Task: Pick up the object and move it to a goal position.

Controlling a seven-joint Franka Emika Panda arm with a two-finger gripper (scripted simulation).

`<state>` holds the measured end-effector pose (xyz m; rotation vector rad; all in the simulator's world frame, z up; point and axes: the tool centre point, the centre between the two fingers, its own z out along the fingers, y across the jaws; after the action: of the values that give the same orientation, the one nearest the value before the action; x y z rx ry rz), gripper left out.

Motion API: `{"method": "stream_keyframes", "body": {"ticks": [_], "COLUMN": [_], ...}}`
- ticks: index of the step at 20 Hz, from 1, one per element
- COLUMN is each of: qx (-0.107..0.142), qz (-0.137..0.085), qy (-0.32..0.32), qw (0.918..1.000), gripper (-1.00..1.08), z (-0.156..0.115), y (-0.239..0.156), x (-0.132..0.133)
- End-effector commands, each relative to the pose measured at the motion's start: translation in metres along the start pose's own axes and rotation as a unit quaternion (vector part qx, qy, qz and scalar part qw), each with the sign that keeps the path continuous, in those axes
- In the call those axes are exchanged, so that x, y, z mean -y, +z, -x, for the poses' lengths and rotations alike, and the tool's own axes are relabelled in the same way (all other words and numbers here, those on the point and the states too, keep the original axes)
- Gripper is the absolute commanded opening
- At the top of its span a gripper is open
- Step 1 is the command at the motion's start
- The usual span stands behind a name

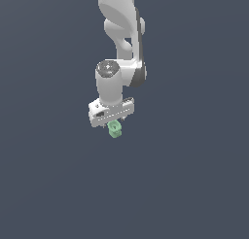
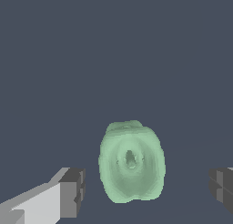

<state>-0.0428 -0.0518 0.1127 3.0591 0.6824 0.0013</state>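
Surroundings: one plain, unmarked dark slate-blue counter [image 1: 194, 184] fills both views. Uniform tone throughout, with no other items resting upon it.

One arm [image 1: 119, 48] is in view, carrying one gripper [image 1: 115, 122] — two fingers [image 2: 72, 192] on it. One object [image 2: 131, 161] — a single mint-green piece.

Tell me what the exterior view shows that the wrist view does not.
Only the exterior view shows the white arm reaching down, with its wrist directly above the piece. Only the wrist view shows up close the dimple in the middle of the green piece and clear gaps between it and each dark fingertip. Both show the end effector open around the piece, with nothing else on the plain dark ground.
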Motion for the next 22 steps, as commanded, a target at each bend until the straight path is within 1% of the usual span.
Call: {"method": "stream_keyframes", "body": {"ticks": [1,8,15,22], "qx": [0.0,-0.001,0.0,-0.001], "qz": [-0.001,-0.003,-0.004,-0.004], "qy": [-0.02,-0.05,-0.051,-0.053], "qw": [0.9998,0.9987,0.9987,0.9986], "gripper": [1.0,1.0,1.0,1.0], "z": [0.003,0.009,0.009,0.01], "y": [0.006,0.014,0.018,0.047], "x": [0.002,0.004,0.004,0.005]}}
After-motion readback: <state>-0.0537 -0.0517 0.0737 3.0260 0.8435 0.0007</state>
